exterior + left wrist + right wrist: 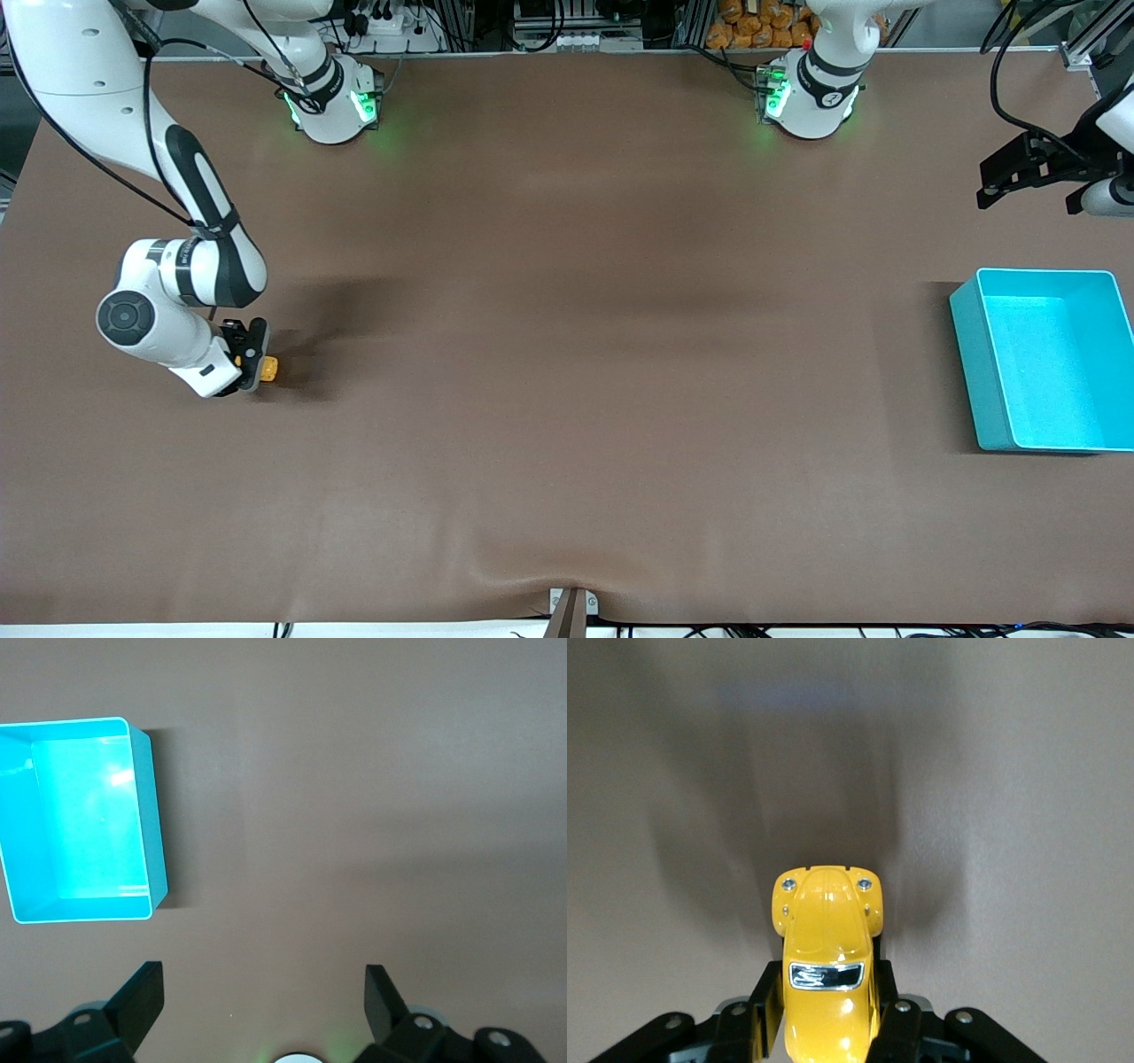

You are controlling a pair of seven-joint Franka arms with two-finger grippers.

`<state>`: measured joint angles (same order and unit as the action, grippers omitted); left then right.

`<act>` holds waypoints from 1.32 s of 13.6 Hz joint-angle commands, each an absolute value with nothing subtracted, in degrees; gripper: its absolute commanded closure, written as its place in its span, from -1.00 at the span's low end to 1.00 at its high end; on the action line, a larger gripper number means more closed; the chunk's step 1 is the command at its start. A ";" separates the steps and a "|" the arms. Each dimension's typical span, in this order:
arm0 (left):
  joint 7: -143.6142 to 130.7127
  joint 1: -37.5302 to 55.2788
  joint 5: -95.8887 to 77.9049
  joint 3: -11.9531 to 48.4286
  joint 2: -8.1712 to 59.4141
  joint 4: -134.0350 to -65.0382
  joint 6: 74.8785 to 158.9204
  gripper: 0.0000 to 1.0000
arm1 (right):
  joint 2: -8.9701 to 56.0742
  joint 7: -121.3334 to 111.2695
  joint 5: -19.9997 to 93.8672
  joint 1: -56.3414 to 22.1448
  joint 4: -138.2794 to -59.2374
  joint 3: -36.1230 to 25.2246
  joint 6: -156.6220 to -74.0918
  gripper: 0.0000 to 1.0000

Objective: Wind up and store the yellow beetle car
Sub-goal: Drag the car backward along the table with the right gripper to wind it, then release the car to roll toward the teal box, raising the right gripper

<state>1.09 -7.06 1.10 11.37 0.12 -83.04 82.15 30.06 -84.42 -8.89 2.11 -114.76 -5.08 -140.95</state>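
- Front view: a brown cloth-covered table (567, 354) carries little. An open rectangular teal plastic bin (1045, 359) sits at about 3 o'clock, at the left arm's end near the table edge, with nothing visible inside. Wide bare cloth lies between it and the tiny yellow beetle car (267, 368) at about 9 o'clock, at the right arm's end.
- The right end effector (252, 359) is low over the cloth, pinching the car; whether the wheels touch the table cannot be told. The left end effector (1019, 168) waits, raised at about 2 o'clock.
- Left wrist view: the left end effector's (264, 992) dark fingers (137, 1001) are spread wide, holding nothing, high above the bin (155, 833) and bare cloth.
- Right wrist view: the right end effector (828, 1019) is pressed against both flanks of the car (827, 939), whose rounded hood points out over unobstructed cloth.
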 commanded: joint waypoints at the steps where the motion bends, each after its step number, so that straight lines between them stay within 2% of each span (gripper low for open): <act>1: 1.41 -6.86 1.93 11.60 0.26 -82.88 83.23 -1.00 | 34.72 -86.13 -8.44 5.61 -113.91 -4.48 -144.32 0.71; 2: 1.41 -6.77 1.93 11.60 0.26 -82.88 83.32 -1.00 | 34.80 -86.31 -8.52 6.23 -113.91 -4.48 -144.32 0.70; 3: 1.41 -6.77 1.93 11.60 0.35 -82.88 83.49 -1.00 | 34.80 -87.09 -8.53 6.85 -113.82 -4.48 -144.32 0.58; 4: 1.41 -6.85 1.93 11.60 0.53 -82.88 83.58 -1.00 | 34.80 -87.97 -8.35 7.29 -113.64 -4.48 -144.32 -0.13; 5: 1.41 -6.94 1.85 11.60 0.53 -82.88 83.58 -1.00 | 34.80 -87.37 -7.91 7.47 -112.34 -4.48 -143.71 -0.99; 7: 1.41 -6.86 1.67 11.60 0.53 -82.79 83.58 -1.00 | 34.37 -87.36 -7.82 7.38 -108.92 -4.48 -139.08 -1.00; 11: 1.41 -6.68 1.50 11.60 0.62 -82.79 84.55 -1.00 | 33.66 -87.98 -6.33 7.29 -96.71 -4.48 -119.84 -1.00; 13: 1.41 -6.68 1.49 11.60 0.62 -82.79 84.55 -1.00 | 32.27 -87.89 -6.24 7.56 -93.18 -4.39 -115.59 -1.00; 15: 1.41 -6.85 1.76 11.60 0.70 -82.88 84.55 -1.00 | 28.50 -87.10 -1.53 7.12 -91.33 -4.39 -112.17 -1.00; 18: 1.41 -7.38 1.85 11.60 1.23 -82.88 84.55 -1.00 | 26.54 -80.54 1.14 5.63 -79.85 -4.31 -99.45 -1.00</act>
